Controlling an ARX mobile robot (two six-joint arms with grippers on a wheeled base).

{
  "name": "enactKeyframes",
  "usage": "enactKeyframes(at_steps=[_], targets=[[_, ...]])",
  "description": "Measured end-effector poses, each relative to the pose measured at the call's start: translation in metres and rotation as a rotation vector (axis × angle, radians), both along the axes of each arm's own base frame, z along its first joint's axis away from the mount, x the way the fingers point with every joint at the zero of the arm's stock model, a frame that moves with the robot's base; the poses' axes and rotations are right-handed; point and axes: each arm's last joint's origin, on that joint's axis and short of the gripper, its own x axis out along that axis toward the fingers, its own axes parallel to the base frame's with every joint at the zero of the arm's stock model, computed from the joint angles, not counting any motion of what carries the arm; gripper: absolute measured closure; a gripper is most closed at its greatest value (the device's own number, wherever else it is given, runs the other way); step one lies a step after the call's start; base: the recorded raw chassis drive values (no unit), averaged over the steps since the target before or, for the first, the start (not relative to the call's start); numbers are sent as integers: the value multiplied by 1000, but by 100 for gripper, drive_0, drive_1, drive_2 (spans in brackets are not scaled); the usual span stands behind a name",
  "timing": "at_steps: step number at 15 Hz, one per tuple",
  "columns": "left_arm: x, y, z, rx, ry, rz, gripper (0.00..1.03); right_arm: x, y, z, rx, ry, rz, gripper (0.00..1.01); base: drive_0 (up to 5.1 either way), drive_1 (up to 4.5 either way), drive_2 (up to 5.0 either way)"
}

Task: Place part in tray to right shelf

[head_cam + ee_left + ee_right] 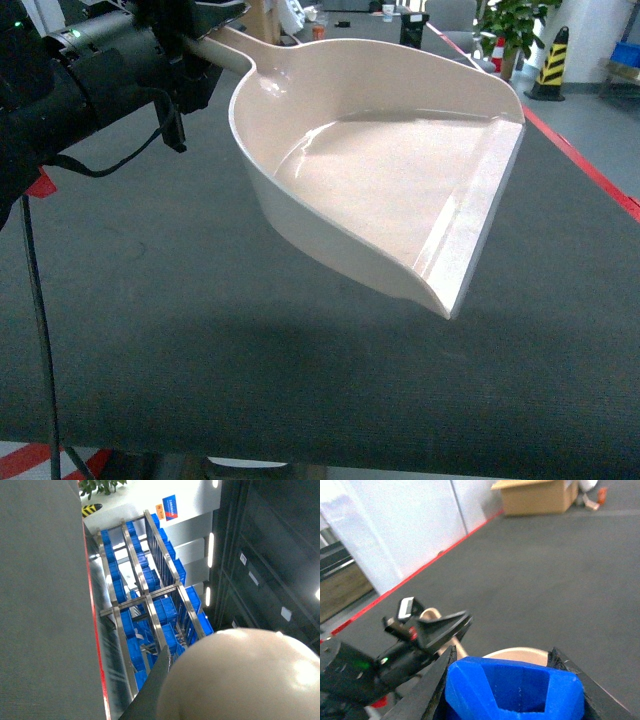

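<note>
Only our right wrist view shows the part (512, 690), clenched in the right gripper (502, 680), not yet above the tray (400, 190), which our left gripper (195, 45) grasps by its handle over dark grey carpet (200, 350).

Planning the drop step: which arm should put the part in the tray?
Right. Its gripper is shut on the part, not yet above the tray. The left gripper is occupied holding the tray's handle.
</note>
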Motion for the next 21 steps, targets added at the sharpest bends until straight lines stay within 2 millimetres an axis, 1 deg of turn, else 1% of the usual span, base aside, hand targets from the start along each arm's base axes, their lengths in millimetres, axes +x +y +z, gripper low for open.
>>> enactKeyframes(at_steps=[1, 2, 3, 4, 6, 9, 13, 14, 15, 16, 17, 18, 19, 21], targets=[[0, 0, 0, 0, 0, -1, 91, 6, 45, -39, 83, 206, 77, 54, 0, 0, 0], [0, 0, 0, 0, 0, -1, 91, 17, 72, -80, 151, 372, 74, 47, 0, 0, 0], [0, 0, 0, 3, -1, 0, 91, 23, 60, -77, 188, 360, -13, 10, 0, 0, 0], [0, 0, 0, 4, 0, -1, 91, 20, 43, -62, 201, 291, -81, 4, 0, 0, 0], [0, 0, 0, 4, -2, -1, 91, 16, 36, -56, 198, 257, -103, 3, 0, 0, 0], [0, 0, 0, 4, -2, 0, 91, 4, 23, -43, 190, 172, -159, 3, 0, 0, 0], [0, 0, 0, 4, -2, 0, 91, -10, 13, -33, 161, 70, -224, 3, 0, 0, 0], [0, 0, 0, 4, -1, 0, 91, -25, 5, -29, 123, -32, -298, 3, 0, 0, 0], [0, 0, 0, 4, -2, -1, 91, -48, -2, -30, 48, -164, -387, 3, 0, 0, 0], [0, 0, 0, 4, -1, 0, 91, -67, -8, -36, -39, -229, -439, 3, 0, 0, 0], [0, 0, 0, 4, -1, 2, 91, -69, -8, -37, -97, -254, -445, 3, 0, 0, 0], [0, -1, 1, 3, -7, -4, 91, -67, -7, -40, -145, -251, -442, 3, 0, 0, 0], [0, -1, 0, 4, -2, -5, 91, -64, -6, -44, -173, -240, -439, 3, 440, -422, -25], [1, 3, 0, 1, -5, 12, 91, -65, -6, -44, -184, -249, -439, 3, 492, -356, -70]])
